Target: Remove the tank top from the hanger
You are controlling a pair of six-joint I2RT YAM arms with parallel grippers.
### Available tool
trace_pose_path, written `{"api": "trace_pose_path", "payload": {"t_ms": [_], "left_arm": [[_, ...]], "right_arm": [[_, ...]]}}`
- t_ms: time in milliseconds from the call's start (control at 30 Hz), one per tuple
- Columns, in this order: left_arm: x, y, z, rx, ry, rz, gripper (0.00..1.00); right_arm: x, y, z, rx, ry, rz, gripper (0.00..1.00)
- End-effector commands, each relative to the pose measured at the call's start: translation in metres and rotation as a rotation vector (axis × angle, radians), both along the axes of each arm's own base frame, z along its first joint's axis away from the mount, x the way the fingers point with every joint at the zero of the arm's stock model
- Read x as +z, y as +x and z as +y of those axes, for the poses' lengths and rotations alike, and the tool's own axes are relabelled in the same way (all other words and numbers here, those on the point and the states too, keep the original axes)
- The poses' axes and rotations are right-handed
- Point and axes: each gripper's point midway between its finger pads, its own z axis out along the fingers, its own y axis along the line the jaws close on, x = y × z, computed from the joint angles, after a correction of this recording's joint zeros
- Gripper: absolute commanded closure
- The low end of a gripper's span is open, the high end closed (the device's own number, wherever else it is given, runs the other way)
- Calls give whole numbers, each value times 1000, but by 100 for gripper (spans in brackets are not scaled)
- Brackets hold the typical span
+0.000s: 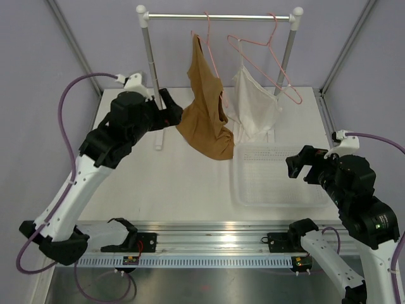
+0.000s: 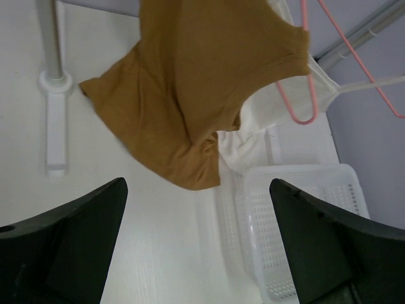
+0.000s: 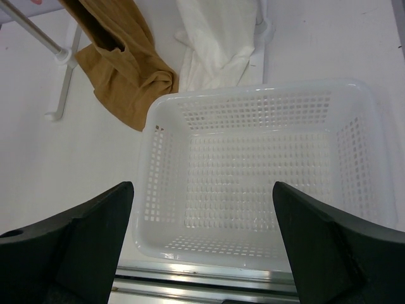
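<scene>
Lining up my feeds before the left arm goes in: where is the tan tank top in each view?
Top external: tank top, centre of the upper half.
Left wrist: tank top, top centre, filling much of the upper half.
Right wrist: tank top, top left corner.
Shared landmark: white basket, lower right of it in every view.
</scene>
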Motion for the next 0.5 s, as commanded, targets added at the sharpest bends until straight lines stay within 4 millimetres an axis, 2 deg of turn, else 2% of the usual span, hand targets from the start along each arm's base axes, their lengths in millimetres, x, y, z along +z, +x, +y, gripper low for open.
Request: {"api": "trace_pose_path", "payload": {"t_ms": [0, 33, 100, 133, 167, 233, 267, 367, 467], "left_arm": [[74, 27, -42, -50, -112, -180, 1], [64, 47, -52, -30, -78, -160, 1], [67, 66, -62, -7, -58, -169, 1], [64, 86, -68, 29, -33, -166, 1], [69, 94, -71, 39, -31, -178, 1], [66, 111, -78, 59, 1, -175, 1], [74, 123, -87, 56, -4, -197, 1], [77, 146, -106, 39, 6, -241, 1], [76, 164, -108, 79, 37, -264, 2]], "right_arm": [[8, -2, 13, 60, 50, -35, 1], [9, -4, 15, 74, 60, -40, 1], [6, -7, 16, 81, 62, -35, 1], [8, -10, 15, 82, 67, -46, 0], [8, -12, 15, 84, 71, -45, 1], [10, -16, 17, 97, 82, -56, 0], [11, -19, 17, 103, 86, -61, 1], [9, -22, 20, 123, 99, -57, 1], [8, -25, 21, 132, 104, -54, 0]]}}
